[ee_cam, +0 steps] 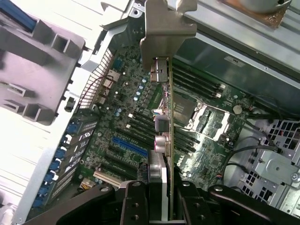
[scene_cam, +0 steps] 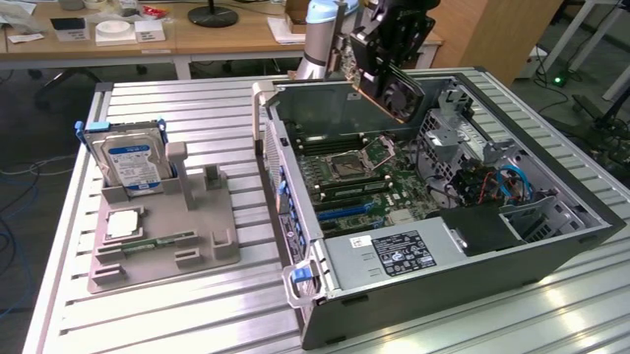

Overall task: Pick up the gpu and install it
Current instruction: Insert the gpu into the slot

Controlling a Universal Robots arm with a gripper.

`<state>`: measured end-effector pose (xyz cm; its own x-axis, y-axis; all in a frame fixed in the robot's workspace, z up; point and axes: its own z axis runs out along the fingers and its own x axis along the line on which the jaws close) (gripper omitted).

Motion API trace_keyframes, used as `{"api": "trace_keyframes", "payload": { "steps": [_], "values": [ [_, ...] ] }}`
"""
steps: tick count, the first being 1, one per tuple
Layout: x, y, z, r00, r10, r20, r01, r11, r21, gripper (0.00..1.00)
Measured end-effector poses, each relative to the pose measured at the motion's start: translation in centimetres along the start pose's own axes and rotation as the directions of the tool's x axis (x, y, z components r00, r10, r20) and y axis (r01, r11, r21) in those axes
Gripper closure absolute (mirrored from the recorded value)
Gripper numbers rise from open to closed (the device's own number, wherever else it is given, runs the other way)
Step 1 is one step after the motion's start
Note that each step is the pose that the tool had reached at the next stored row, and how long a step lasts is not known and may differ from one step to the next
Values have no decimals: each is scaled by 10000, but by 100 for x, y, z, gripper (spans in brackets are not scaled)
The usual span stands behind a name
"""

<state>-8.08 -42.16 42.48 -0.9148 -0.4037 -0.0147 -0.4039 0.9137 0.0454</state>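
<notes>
The gpu (scene_cam: 391,87), a dark card with a fan on its face, hangs tilted in the air over the far part of the open computer case (scene_cam: 551,258). My gripper (scene_cam: 386,46) is shut on its upper edge. In the wrist view the gpu (ee_cam: 170,136) appears edge-on, its pale metal bracket (ee_cam: 165,26) at the far end. My gripper (ee_cam: 161,206) clamps the card between its black fingers (ee_cam: 133,201). Below the card lies the green motherboard (ee_cam: 122,126) with its blue slot (ee_cam: 129,147) and long black slots; the card is clear of the board.
A grey holder (scene_cam: 212,254) on the slatted metal table at the exterior view's left carries a blue-labelled hard drive (scene_cam: 130,161), a small pale square part (scene_cam: 123,221) and a green memory stick (scene_cam: 158,241). Inside the case are a power supply (scene_cam: 389,252), the CPU socket (scene_cam: 356,164) and cables (scene_cam: 507,184).
</notes>
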Motion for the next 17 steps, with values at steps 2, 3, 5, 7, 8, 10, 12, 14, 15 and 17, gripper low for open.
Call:
{"api": "trace_keyframes", "payload": {
  "steps": [2,3,5,7,8,10,12,14,15,17],
  "values": [
    [1,-3,-1,10000,-82,-4,82,10000,0,72],
    [2,-5,-1,9999,-124,-6,124,9999,-1,72],
    [4,-8,0,9996,-297,-13,297,9996,-4,72],
    [4,-8,-1,9992,-408,-20,408,9992,-6,72],
    [4,-9,-1,9990,-455,-22,455,9990,-6,72],
    [4,-9,-1,9985,-545,-26,545,9985,-8,72],
    [4,-9,-1,9979,-653,-31,653,9979,-10,72],
    [4,-9,0,9971,-754,-34,754,9972,-12,72],
    [4,-9,0,9968,-800,-37,800,9968,-13,72],
    [4,-9,0,9959,-903,-41,903,9959,-15,72]
  ]
}}
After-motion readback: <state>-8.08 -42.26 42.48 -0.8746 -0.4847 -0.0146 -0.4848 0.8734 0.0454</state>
